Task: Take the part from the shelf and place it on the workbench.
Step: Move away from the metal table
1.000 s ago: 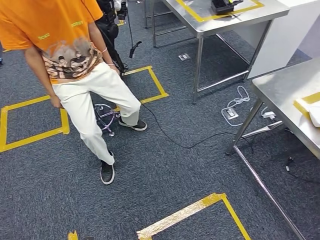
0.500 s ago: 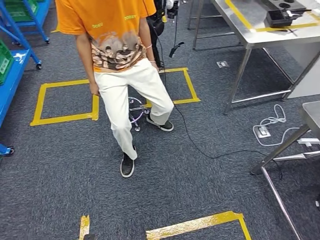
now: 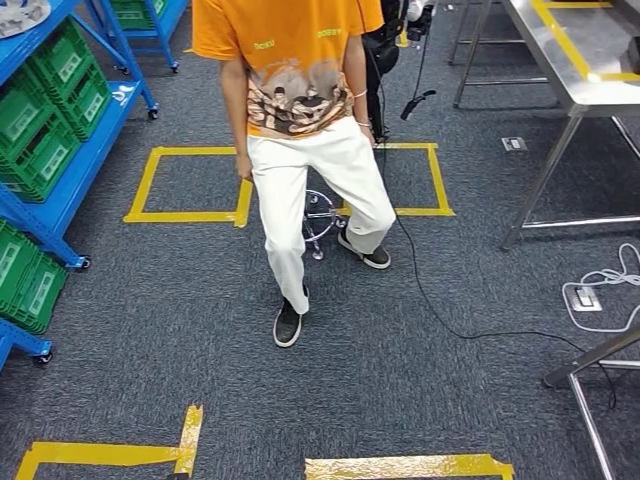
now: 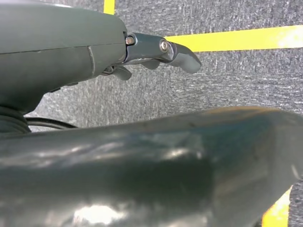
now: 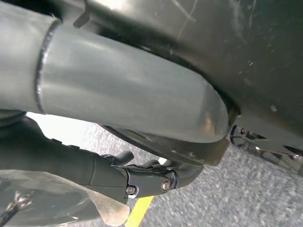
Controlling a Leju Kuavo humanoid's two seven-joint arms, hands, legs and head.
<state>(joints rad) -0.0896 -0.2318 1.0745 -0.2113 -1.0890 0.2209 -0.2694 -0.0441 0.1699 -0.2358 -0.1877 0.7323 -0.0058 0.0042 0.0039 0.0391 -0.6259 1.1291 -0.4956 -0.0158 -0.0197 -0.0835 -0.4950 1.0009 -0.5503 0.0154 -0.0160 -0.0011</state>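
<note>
Both arms hang at the robot's sides — left hand and right hand empty, fingers loosely extended — since the blue shelf of green bins isn't within reach.

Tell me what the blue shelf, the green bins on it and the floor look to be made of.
Shelf: probably painted metal, judging by its smooth, glossy blue beams and caster feet. Green bins: likely moulded plastic, with uniform colour and ribbed walls. Floor: dark grey short-pile carpet with a speckled, matte texture, marked with yellow tape.
</note>
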